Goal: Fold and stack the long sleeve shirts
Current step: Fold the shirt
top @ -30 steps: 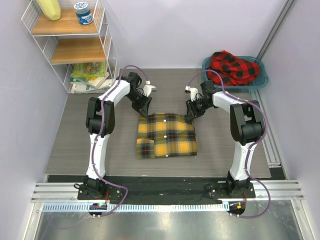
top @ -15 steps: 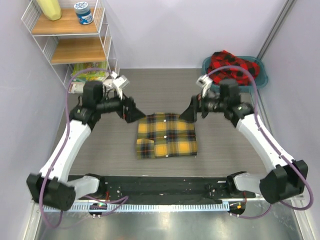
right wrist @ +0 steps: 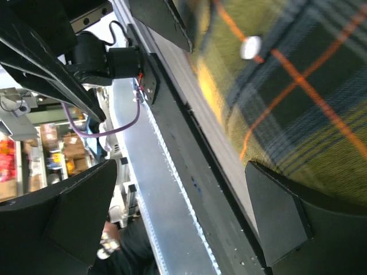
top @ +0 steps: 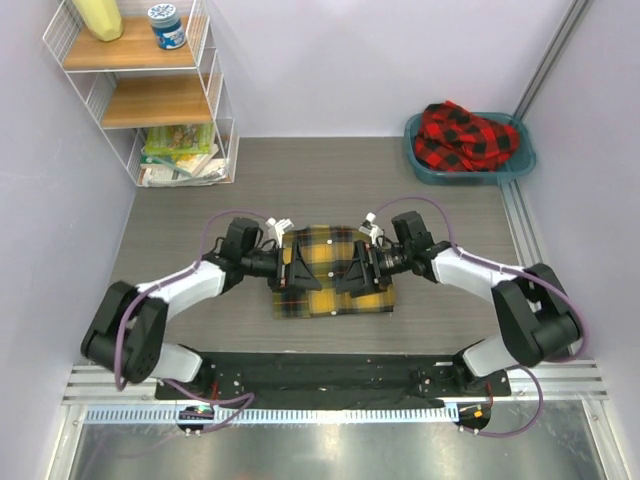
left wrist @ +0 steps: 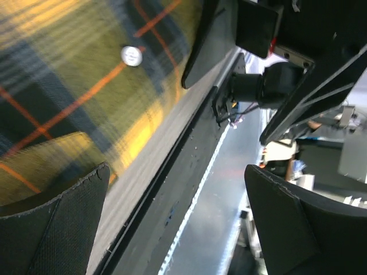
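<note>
A folded yellow-and-black plaid flannel shirt (top: 335, 298) lay mid-table, its longer side running left to right. A crumpled red-and-black plaid flannel shirt (top: 465, 135) sat far right in a teal plastic basin (top: 521, 160). The left gripper (top: 303, 268) and the right gripper (top: 352, 272) faced each other low over the yellow shirt, equally near, jaws wide apart and empty.
</note>
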### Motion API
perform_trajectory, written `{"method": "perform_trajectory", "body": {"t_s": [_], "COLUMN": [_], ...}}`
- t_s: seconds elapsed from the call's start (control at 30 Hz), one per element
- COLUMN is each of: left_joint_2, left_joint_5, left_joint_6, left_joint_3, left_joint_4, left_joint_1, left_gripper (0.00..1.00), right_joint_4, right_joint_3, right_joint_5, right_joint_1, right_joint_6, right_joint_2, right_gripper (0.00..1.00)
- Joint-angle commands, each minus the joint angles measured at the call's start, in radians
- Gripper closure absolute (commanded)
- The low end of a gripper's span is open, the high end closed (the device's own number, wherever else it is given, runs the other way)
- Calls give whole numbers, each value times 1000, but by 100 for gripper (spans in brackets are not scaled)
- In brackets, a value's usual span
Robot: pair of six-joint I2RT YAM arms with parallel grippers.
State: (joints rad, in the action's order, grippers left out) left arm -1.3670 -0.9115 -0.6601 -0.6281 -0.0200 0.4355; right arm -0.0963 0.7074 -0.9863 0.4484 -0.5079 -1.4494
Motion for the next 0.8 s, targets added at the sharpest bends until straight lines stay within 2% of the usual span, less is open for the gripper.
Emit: {"method": "perform_trajectory", "body": {"t_s": [0.0,0.1,0.13,0.3,0.37,0.4,0.47,0.53,0.63,0.77], "left_joint_2": [-148,-281,-305,-380,-330,-296,-169,-104,-109,-259], "left_joint_5": [-23,-30,-26,-29,-114,-144,-185,-159,-139,-76], "left_joint_6": [-53,-36,-33,17,80,171,276,344,311,206], "left_joint_3": [10,2,1,-30,-62,-76,-133,-215,-292,-430], "left_joint_4": [-133,-130,-130,-38,17,126,242,326,319,211], "left_joint_1": [-29,-66,-73,-132,-133,-133,-133,-133,-129,-126], "left_gripper": [0,1,1,2,4,5,7,7,7,8], "right_joint_4": [56,-26,-86,-218,-296,-328,-449,-512,-464,-356], "right_joint_3": [-66,-74,-71,-25,-8,18,87,147,269,365], "right_joint_5": [-28,-28,-9,60,57,46,-1,-12,-9,40], "right_joint_1": [-63,-146,-163,-238,-238,-238,-234,-235,-235,-235], "right_joint_6": [11,93,155,262,325,351,426,459,416,338], "right_joint_2": [-89,-195,-222,-348,-313,-284,-221,-129,-97,-196], "right_gripper": [0,0,0,0,0,0,0,0,0,0]}}
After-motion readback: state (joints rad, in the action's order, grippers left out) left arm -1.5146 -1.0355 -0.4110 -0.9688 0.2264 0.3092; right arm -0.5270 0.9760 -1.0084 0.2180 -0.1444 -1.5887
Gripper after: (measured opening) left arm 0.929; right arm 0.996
